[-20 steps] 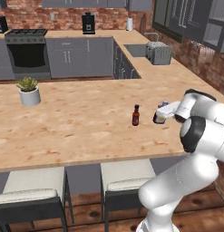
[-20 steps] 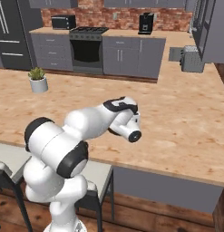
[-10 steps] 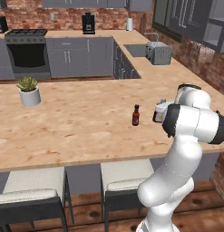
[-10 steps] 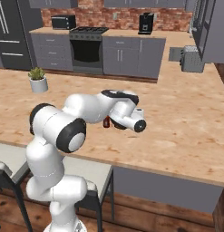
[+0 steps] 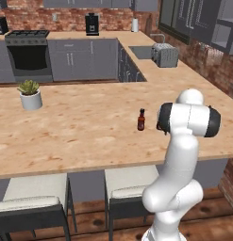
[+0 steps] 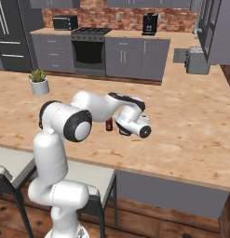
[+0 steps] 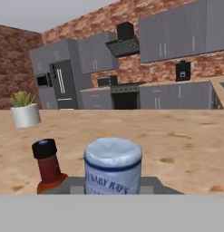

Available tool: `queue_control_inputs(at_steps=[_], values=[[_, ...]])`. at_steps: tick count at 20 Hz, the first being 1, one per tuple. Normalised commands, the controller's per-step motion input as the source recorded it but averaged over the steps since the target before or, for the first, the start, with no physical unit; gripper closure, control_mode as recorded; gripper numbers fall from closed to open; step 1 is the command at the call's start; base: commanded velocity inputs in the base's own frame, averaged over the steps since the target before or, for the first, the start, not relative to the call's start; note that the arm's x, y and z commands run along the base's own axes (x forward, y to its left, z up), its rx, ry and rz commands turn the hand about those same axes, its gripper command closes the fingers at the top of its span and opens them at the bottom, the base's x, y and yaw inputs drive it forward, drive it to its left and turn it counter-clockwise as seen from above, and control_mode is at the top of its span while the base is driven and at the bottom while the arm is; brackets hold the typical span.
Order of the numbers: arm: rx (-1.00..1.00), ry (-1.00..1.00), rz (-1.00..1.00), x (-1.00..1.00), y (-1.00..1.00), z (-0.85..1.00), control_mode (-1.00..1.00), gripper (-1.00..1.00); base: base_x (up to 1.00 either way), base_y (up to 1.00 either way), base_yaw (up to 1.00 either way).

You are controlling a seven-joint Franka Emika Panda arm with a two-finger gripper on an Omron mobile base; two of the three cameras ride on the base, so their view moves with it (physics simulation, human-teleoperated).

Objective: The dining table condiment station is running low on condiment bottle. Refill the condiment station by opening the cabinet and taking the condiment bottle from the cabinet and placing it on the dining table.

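Note:
The condiment bottle [image 7: 112, 159] stands upright right in front of the hand camera, with a bluish-white cap and a cream label. My gripper [image 7: 113, 180] is shut on it; the fingers show on both sides of the bottle. It is held over the dining table [image 5: 80, 136], whose beige mottled top also shows in the right base view [image 6: 191, 116]. Whether its base touches the top is hidden. A slimmer dark red-brown bottle [image 5: 141, 120] stands on the table just left of it [image 7: 49, 165]. My own arm covers the gripper in both base views. Dark grey upper wall cabinets [image 5: 184, 19] hang at the back right.
A potted plant [image 5: 30, 94] sits on the table's left part. Two grey-seated stools [image 5: 33, 197] [image 5: 129, 186] stand along the near edge. A toaster [image 5: 165, 55] is on the right counter, and a stove [image 5: 28, 49] and a coffee machine [image 5: 92, 23] are at the back.
The arm has folded upward, its elbow now rising in front of the hand, and the hand has shifted slightly toward the red-brown bottle. That bottle and the base have not moved.

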Motion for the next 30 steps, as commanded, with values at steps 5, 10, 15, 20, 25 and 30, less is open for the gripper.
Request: queue_control_inputs(at_steps=[5,10,15,20,25,30], values=[[0.0,-0.01,0.0,0.12,0.0,-0.57,-1.0,1.0,0.0,0.0,0.0],[0.0,-0.02,0.0,0.11,0.0,-0.51,-1.0,1.0,0.0,0.0,0.0],[0.0,-0.03,0.0,0.12,0.0,-0.44,-1.0,1.0,0.0,0.0,0.0],[-0.01,-0.04,0.0,0.02,0.0,-0.46,-1.0,1.0,0.0,0.0,0.0],[0.0,-0.05,0.01,-0.08,0.0,-0.37,-1.0,1.0,0.0,0.0,0.0],[0.0,-0.04,0.01,-0.2,0.0,-0.24,-1.0,1.0,0.0,0.0,0.0]])
